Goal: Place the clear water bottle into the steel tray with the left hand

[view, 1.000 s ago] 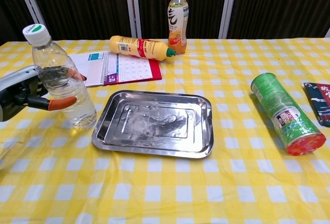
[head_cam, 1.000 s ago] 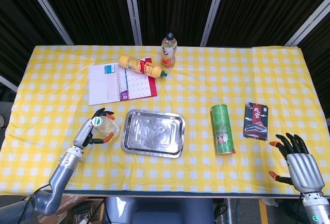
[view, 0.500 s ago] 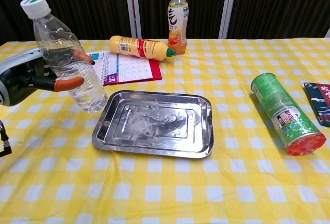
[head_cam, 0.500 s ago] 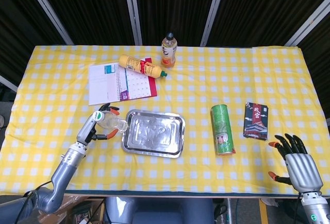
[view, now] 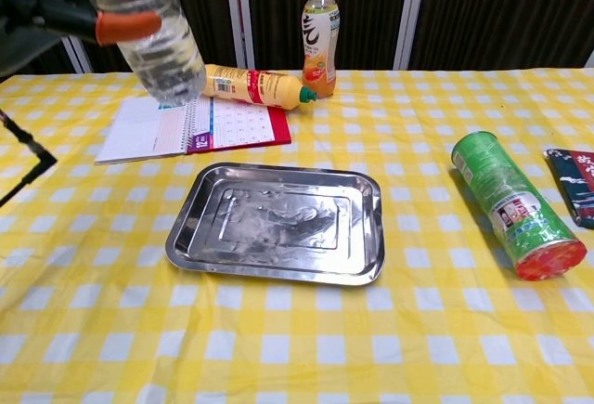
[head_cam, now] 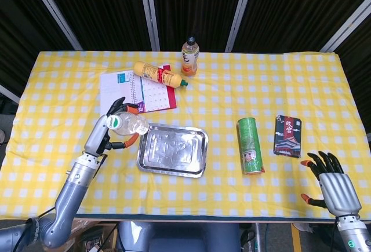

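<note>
Chest view cuts off the top of the clear water bottle (view: 153,28): cap and neck are out of frame, only the lower body shows. The left hand (head_cam: 111,131) is likewise mostly cropped there; just an orange-tipped finger (view: 130,25) across the bottle and a dark patch of palm at the upper left corner are visible. Head view shows the hand whole, fingers wrapped around the bottle, which is held clear of the table and tilted, cap end toward the hand's outer side. How the bottle's base sits relative to the tray edge cannot be judged from above.

Steel tray (head_cam: 172,150) lies just to the inner side of the left hand, its far-left corner nearest the bottle. Its floor is bare and reflective.

Beyond the hand, away from the robot: an open notebook (head_cam: 135,92) with a yellow bottle (head_cam: 160,75) lying across its far corner, and an upright orange drink bottle (head_cam: 189,57) further back.

Right hand (head_cam: 334,186) sits at the near right table edge, fingers spread, holding nothing; its wrist runs out of frame. Not seen in the chest view.

Between tray and right hand: a green can (head_cam: 250,145) on its side and a dark packet (head_cam: 288,135), the latter cropped at the chest view's right edge.
</note>
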`<control>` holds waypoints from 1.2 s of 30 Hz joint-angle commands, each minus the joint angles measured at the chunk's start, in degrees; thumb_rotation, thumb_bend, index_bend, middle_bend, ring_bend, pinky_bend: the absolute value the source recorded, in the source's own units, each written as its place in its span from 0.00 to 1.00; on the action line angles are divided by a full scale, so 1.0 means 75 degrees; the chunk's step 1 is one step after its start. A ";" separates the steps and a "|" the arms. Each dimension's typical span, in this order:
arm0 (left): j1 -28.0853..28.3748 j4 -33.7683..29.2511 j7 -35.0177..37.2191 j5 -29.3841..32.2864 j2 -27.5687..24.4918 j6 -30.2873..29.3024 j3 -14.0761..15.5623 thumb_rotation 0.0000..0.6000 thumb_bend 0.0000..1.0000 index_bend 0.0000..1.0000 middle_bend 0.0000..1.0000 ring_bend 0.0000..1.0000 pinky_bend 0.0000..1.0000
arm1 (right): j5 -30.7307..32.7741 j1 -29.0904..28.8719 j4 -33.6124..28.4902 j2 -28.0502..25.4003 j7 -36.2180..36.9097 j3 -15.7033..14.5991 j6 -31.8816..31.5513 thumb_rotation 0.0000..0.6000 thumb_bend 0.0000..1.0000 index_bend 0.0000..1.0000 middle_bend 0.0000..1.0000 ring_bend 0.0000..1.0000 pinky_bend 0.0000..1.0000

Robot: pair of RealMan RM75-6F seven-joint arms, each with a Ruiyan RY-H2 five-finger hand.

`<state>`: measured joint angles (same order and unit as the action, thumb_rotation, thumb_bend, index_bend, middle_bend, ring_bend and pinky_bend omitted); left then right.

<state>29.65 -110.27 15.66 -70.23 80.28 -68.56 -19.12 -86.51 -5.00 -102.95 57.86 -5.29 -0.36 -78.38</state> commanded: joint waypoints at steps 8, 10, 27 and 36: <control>-0.0605 0.0488 0.0559 0.0965 -0.0434 -0.0011 0.0188 1.00 0.48 0.52 0.22 0.00 0.00 | 0.0076 -0.0036 -0.0045 0.0012 -0.0088 -0.0021 0.0112 1.00 0.16 0.27 0.15 0.04 0.02; -0.0655 0.1135 0.0881 0.0943 -0.0260 0.0126 0.0304 1.00 0.48 0.52 0.22 0.00 0.00 | 0.0115 -0.0037 -0.0039 0.0007 -0.0081 -0.0008 0.0116 1.00 0.16 0.27 0.15 0.04 0.02; -0.0542 0.1598 0.1298 0.0069 0.0096 0.0129 0.0215 1.00 0.48 0.53 0.21 0.00 0.00 | 0.0076 -0.0062 -0.0043 0.0032 -0.0082 -0.0035 0.0149 1.00 0.16 0.27 0.15 0.04 0.02; -0.0548 -0.1249 -0.0214 -0.0356 -0.0643 -0.0916 -0.0433 1.00 0.48 0.53 0.22 0.00 0.00 | 0.0045 -0.0051 -0.0064 -0.0013 -0.0018 -0.0040 0.0107 1.00 0.16 0.27 0.15 0.04 0.02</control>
<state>25.49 -113.92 18.63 -71.44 77.90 -72.01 -20.08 -86.16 -5.38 -103.42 57.76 -5.43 -0.66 -77.56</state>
